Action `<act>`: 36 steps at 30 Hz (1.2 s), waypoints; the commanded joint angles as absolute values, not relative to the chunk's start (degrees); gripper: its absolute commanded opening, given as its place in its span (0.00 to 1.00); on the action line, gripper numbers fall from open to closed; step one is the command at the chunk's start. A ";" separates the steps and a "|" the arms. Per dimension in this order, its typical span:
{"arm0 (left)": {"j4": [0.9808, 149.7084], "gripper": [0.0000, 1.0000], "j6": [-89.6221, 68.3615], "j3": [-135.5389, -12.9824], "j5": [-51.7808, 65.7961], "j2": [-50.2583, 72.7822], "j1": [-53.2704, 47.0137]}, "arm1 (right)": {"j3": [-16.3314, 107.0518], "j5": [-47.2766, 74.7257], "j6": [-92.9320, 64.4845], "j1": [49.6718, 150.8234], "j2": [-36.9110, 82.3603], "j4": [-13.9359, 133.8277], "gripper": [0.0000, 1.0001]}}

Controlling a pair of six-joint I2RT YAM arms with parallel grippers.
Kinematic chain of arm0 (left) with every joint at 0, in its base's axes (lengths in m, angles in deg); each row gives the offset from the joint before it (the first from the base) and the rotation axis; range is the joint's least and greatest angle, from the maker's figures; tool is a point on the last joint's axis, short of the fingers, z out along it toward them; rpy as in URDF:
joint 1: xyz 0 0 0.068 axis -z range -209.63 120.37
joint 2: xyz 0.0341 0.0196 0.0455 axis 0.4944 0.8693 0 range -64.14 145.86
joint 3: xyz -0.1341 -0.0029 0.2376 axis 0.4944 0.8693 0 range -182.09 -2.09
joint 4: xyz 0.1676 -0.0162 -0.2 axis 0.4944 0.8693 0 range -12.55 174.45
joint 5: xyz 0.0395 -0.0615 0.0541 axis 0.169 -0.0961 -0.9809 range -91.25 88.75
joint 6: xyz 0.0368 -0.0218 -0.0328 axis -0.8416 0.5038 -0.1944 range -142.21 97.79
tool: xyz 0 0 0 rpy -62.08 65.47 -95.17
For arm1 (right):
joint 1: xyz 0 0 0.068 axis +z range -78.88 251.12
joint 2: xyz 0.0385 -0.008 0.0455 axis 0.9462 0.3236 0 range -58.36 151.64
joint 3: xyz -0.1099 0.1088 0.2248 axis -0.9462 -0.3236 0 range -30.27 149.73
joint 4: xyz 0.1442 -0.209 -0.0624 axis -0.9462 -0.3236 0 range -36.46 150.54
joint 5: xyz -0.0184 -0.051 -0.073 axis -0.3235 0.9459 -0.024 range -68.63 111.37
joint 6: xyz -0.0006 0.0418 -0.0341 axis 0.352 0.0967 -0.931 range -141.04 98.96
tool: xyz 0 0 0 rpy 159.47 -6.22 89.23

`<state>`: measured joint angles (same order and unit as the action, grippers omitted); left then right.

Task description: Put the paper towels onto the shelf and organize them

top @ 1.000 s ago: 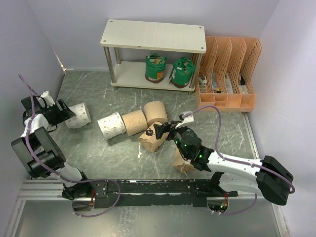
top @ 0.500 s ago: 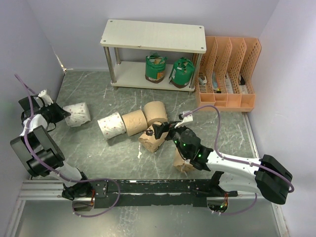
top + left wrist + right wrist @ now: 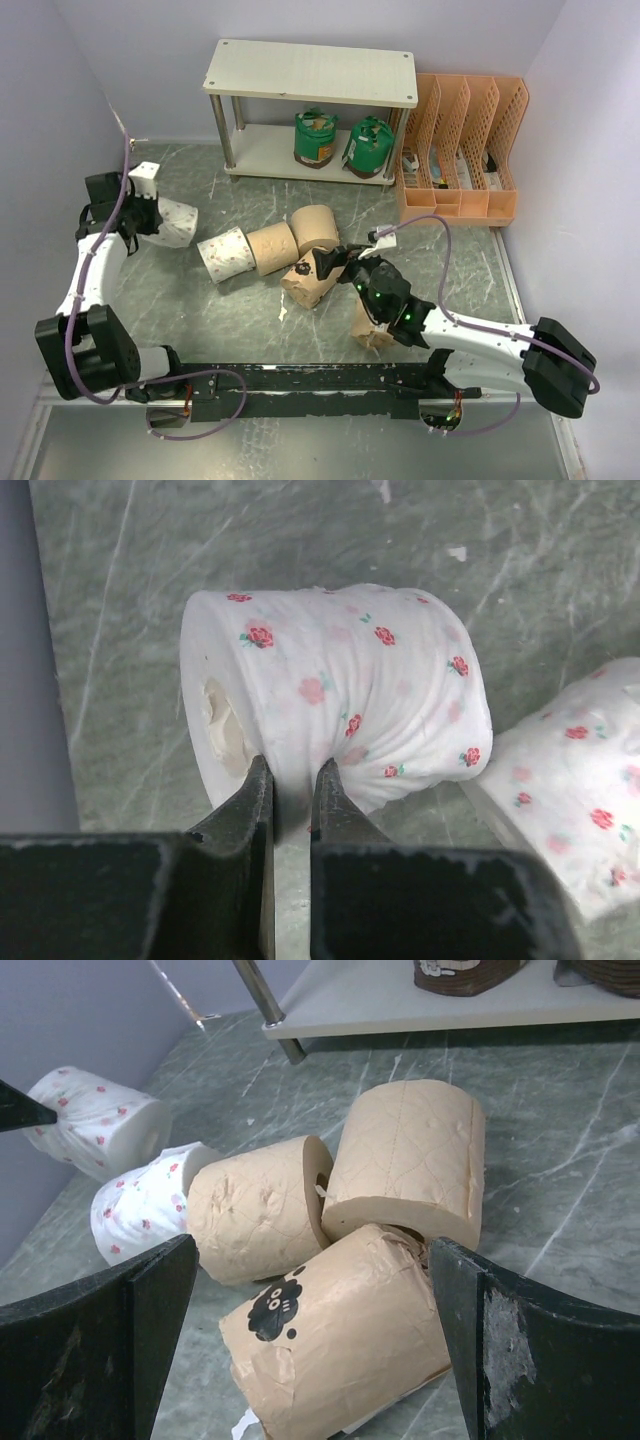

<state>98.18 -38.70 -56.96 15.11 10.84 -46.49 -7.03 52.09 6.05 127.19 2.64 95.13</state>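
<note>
My left gripper (image 3: 153,221) (image 3: 292,778) is shut on the rim of a white rose-patterned paper towel roll (image 3: 177,222) (image 3: 340,690), pinching its wrapping beside the core hole. A second patterned roll (image 3: 228,254) (image 3: 570,780) lies to its right. My right gripper (image 3: 326,268) (image 3: 312,1255) stands open, held above a tan paper-wrapped roll (image 3: 306,282) (image 3: 340,1350) without touching it. Two bare tan rolls (image 3: 272,247) (image 3: 316,228) lie just behind it. Another wrapped roll (image 3: 372,326) lies under the right arm. The shelf (image 3: 310,72) holds two green rolls (image 3: 317,138) (image 3: 367,146) on its lower board.
An orange perforated file organizer (image 3: 462,150) stands right of the shelf against the back wall. Grey walls close in the left, back and right sides. The shelf's silver legs (image 3: 266,1005) stand near the tan rolls.
The left gripper closed on the patterned roll and carried it right and back, toward the shelf. The right arm has barely moved.
</note>
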 commanded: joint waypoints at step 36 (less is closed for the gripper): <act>46.72 0.07 -95.91 -84.32 -27.35 52.19 4.06 | -10.69 77.67 -1.71 127.01 -43.89 70.39 1.00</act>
